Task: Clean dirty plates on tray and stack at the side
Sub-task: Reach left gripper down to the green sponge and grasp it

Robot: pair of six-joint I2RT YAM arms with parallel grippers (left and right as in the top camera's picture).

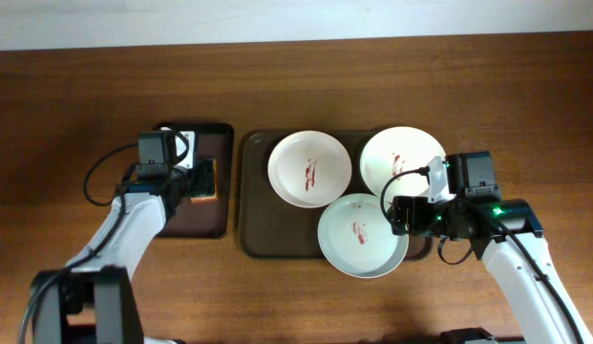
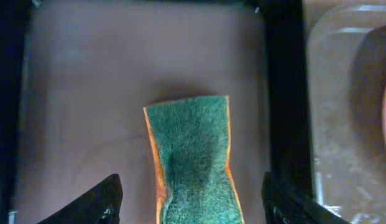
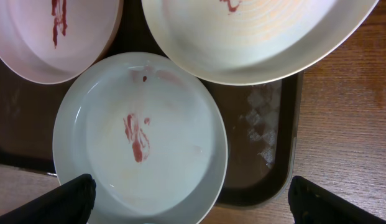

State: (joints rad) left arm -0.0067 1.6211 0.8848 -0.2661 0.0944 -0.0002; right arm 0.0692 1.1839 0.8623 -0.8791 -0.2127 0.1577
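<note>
Three white plates with red smears lie on the dark brown tray (image 1: 258,222): one at the back left (image 1: 309,168), one at the back right (image 1: 402,161), and one at the front (image 1: 363,234) overhanging the tray's front rim. My right gripper (image 1: 403,218) is open above the front plate's right rim. In the right wrist view its fingers (image 3: 205,205) straddle that plate (image 3: 140,137) and the tray corner (image 3: 261,162). My left gripper (image 1: 199,180) is open over the green-and-orange sponge (image 2: 193,155), with the fingers (image 2: 193,205) on either side and apart from it.
The sponge lies on a smaller black-rimmed tray (image 1: 196,218) left of the brown tray. The wooden table (image 1: 296,86) stretches behind both trays, and a pale wall edge runs along the back. The right arm's cables hang near the back right plate.
</note>
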